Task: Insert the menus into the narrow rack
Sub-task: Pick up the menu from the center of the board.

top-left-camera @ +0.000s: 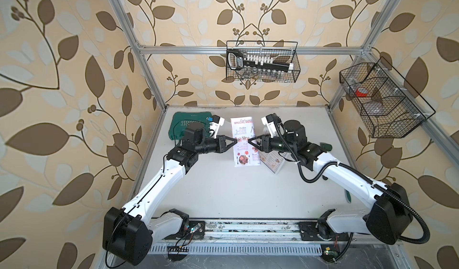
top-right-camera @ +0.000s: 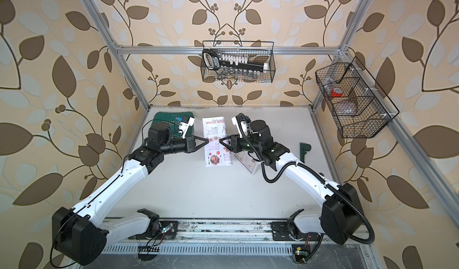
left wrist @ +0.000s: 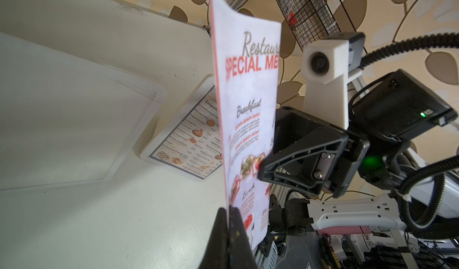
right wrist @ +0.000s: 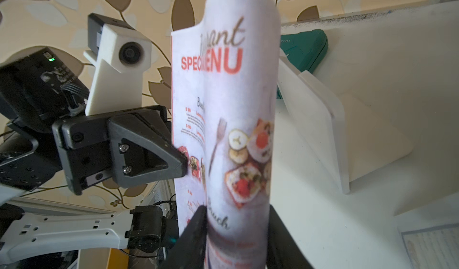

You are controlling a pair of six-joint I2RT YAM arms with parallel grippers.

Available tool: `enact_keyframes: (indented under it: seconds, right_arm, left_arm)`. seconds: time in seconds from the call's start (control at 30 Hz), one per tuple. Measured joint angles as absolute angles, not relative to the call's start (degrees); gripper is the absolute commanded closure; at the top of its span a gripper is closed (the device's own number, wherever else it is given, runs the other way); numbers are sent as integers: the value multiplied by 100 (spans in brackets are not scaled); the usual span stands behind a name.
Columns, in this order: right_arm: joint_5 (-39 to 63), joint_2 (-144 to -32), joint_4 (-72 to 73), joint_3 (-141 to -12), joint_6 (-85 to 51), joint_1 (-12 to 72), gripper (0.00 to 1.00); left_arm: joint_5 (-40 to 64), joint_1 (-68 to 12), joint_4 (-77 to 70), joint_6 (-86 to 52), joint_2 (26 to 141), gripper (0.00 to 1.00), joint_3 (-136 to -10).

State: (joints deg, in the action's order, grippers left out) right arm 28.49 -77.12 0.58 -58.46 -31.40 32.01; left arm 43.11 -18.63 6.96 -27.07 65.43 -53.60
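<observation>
Menus first: only one of the two is in the air. Under everything lies the white desk (top-left-camera: 236, 200), and on it, below my right arm, stands the white rack (right wrist: 320, 131), pale slabs set close together with a thin gap between them. The navy-bordered second menu (left wrist: 188, 141) lies tilted on a white plate there. I cannot tell whether it sits in a slot or merely leans.

Special Menu (top-left-camera: 244, 141) is held clear of the desk near the rack, printed face toward the top camera, with a claw on either long edge. My left claw (left wrist: 228, 220) is closed flat on its edge, a clean pinch. My right claw (right wrist: 238, 218) has its jaws apart around the opposite edge, which has curled into a roll between them. Whether it presses the paper or only cages it, I cannot tell.

I read this as squaring the sheet up before insertion, and the curl is the trouble, since a rolled edge will likely catch on a narrow gap. I would get the sheet flat and taut first. Then I would turn its plane parallel to the slabs and lead with one lower corner. The descent should be slow, since paper this thin will probably buckle if pushed.
</observation>
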Motion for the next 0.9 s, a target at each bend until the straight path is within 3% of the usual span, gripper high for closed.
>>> enact_keyframes:
  seconds: [0.23,0.63,0.9]
  right_arm:
    - [2947,-7695,62,-5846,-3114,2980,34]
    - [3529,-6938,237,-5846,-3118,2453,18]
    - [4276,-6718,504,-5846,-3155,2220,8]
  left_arm:
    - [4355,-1863,1210,-2388,6657,100,-6285]
    - [4984,-1863,1671,-1494,7146,100,-8204]
    - [5763,-1863,1420,-1269,6799,100,-7679]
